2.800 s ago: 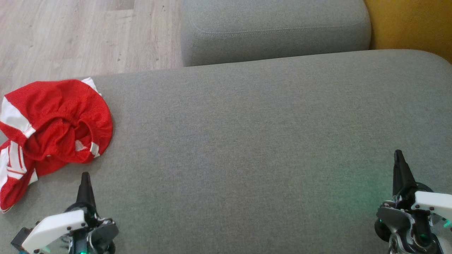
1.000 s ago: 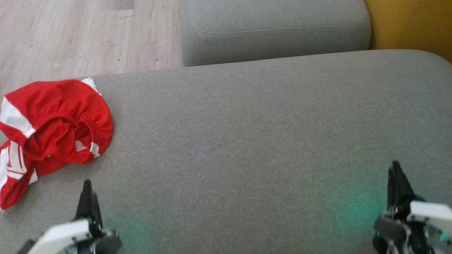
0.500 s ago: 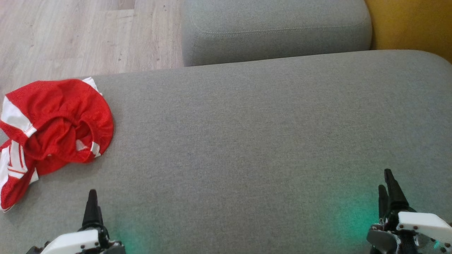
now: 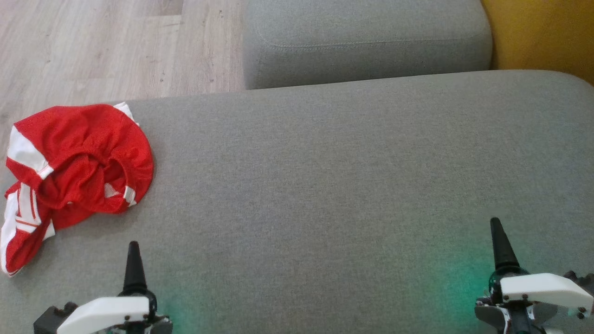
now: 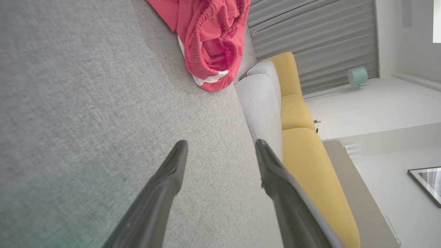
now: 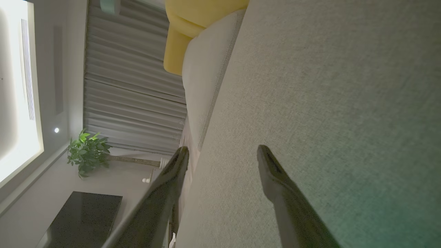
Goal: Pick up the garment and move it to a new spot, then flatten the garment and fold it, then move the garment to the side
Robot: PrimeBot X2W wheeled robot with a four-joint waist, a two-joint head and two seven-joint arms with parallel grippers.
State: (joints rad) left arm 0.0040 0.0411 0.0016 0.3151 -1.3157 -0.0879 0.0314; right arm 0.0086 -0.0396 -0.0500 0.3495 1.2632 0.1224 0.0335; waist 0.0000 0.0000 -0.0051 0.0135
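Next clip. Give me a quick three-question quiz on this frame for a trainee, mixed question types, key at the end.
1. True or false: the left gripper grips the red garment.
2. Where does the garment lie on the grey cushion? A: crumpled at its left edge. B: flat in the middle. C: folded at the right.
3. Fill in: the right gripper has its jaws ____.
Key: 1 false, it is open and apart from the garment; 2 A; 3 open.

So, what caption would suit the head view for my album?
Crumpled red garment on a grey cushion, left tool and right tool open.
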